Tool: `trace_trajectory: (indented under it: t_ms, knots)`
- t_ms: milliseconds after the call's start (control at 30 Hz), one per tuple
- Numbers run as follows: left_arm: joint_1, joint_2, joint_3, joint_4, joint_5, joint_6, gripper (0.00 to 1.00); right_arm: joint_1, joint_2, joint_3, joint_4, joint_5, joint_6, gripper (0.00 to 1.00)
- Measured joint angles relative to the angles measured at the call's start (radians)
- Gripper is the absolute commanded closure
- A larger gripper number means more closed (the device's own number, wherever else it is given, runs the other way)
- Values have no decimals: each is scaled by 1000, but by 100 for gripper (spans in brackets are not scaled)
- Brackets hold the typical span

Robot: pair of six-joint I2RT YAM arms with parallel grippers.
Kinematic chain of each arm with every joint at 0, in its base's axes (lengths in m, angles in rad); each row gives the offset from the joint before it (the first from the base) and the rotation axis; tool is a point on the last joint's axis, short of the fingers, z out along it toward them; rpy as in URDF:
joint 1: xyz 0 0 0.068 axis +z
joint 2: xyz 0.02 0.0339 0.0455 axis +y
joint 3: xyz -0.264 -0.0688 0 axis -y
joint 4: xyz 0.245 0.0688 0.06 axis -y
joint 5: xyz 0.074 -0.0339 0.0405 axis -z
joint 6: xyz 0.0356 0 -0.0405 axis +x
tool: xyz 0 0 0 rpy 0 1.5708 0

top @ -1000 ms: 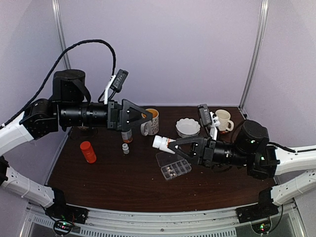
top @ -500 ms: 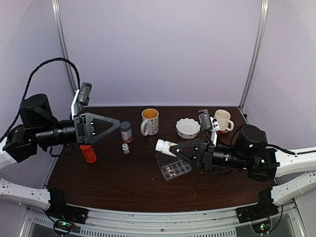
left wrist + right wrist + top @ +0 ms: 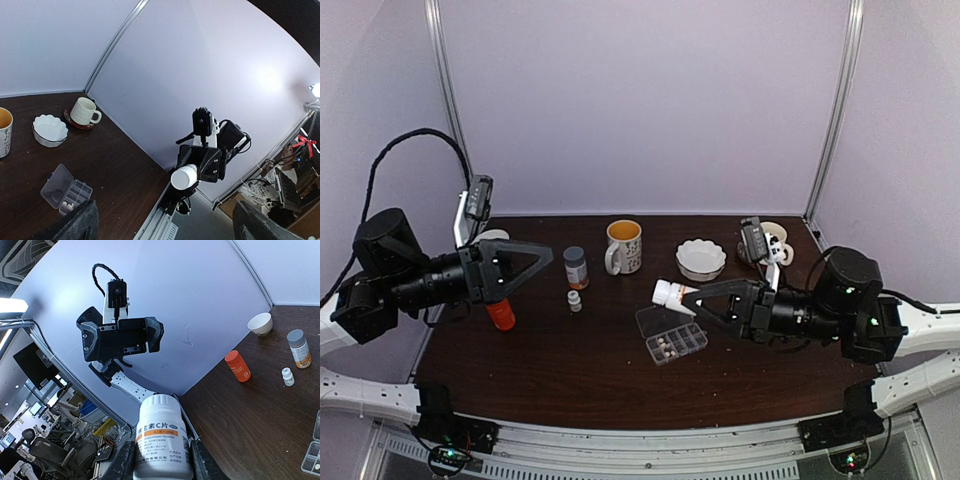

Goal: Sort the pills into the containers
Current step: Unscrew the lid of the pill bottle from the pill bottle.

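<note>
Grips a white bottle (image 3: 667, 292) in the right hand (image 3: 686, 297), lifted beside the clear pill box (image 3: 682, 338) lying lid-open on the surface (image 3: 570, 370). Few pale pills (image 3: 664, 349) in its compartments (image 3: 688, 341). Left hand (image 3: 535, 262) spread wide, empty, over the orange bottle (image 3: 501, 315).

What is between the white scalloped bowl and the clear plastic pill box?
In the top view, a white pill bottle, gripped by the right pincer, hangs between the white scalloped bowl and the clear plastic pill box.
</note>
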Motion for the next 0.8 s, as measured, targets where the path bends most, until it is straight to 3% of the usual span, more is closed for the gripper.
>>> trace_trajectory:
  t_ms: [167, 567, 800]
  knots:
    - [0, 66, 7, 15, 80, 36, 16, 0, -50, 0, -54, 0, 6, 77]
    - [0, 375, 124, 110, 278, 101, 15, 4, -119, -39, -26, -21, 10, 79]
    - [0, 400, 124, 165, 369, 81, 12, 42, -59, -48, 29, -27, 21, 79]
